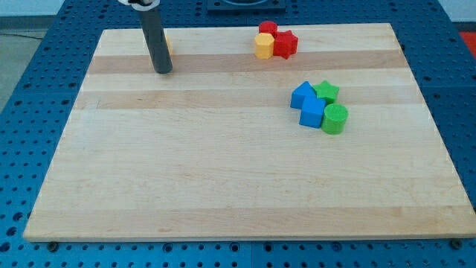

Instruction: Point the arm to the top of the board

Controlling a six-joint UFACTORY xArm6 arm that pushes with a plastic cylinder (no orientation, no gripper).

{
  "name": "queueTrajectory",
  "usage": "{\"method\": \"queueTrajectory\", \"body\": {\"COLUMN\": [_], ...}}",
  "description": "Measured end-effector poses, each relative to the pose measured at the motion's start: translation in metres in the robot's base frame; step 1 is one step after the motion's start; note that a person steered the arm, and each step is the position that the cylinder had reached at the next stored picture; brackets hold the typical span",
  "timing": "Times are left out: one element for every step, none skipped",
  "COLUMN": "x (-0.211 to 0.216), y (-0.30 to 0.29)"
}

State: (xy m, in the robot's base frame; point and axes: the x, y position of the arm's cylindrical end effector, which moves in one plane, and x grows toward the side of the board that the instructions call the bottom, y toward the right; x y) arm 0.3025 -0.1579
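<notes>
My rod comes down at the view's upper left and my tip [163, 70] rests on the wooden board [223, 171] near its top edge. A small orange-yellow block [169, 46] is mostly hidden behind the rod, just above the tip. Near the top centre a red block [268, 29], a yellow hexagonal block [264, 45] and a red star block [285, 45] touch in a cluster, well to the right of the tip.
Right of centre sits a second cluster: a blue block [302, 94], a green star block [326, 91], a blue block [312, 112] and a green cylinder [335, 118]. The board lies on a blue perforated table [30, 112].
</notes>
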Motion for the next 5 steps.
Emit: {"method": "queueTrajectory", "body": {"x": [-0.023,-0.031,-0.031,-0.029,-0.017], "y": [-0.001,-0.001,-0.001,0.057,0.121]}}
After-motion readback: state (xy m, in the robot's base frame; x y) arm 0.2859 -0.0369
